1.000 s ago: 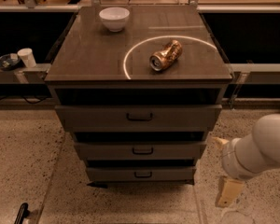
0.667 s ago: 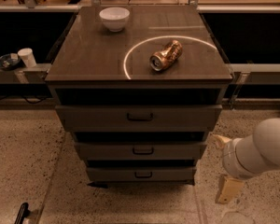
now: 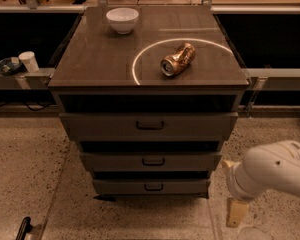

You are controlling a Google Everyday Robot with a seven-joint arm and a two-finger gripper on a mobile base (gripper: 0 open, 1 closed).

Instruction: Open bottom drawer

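Observation:
The bottom drawer [image 3: 151,186] is the lowest of three grey-brown fronts on the cabinet, with a small dark pull handle [image 3: 153,187] at its centre. It sits pushed in, and its inside is hidden. My gripper [image 3: 237,212] hangs at the lower right, beside the cabinet's right corner and just above the floor, to the right of the bottom drawer and apart from it. The white arm [image 3: 275,171] rises behind it to the right edge.
A white bowl [image 3: 122,19] and a lying crushed can [image 3: 178,59] sit on the cabinet top [image 3: 90,59]. The middle drawer [image 3: 151,161] and top drawer [image 3: 150,126] are pushed in. A shelf at left holds a white cup [image 3: 28,61]. Speckled floor surrounds the cabinet.
My arm and gripper have shifted slightly down and to the left, closer to the cabinet's lower right corner. The drawers have not moved.

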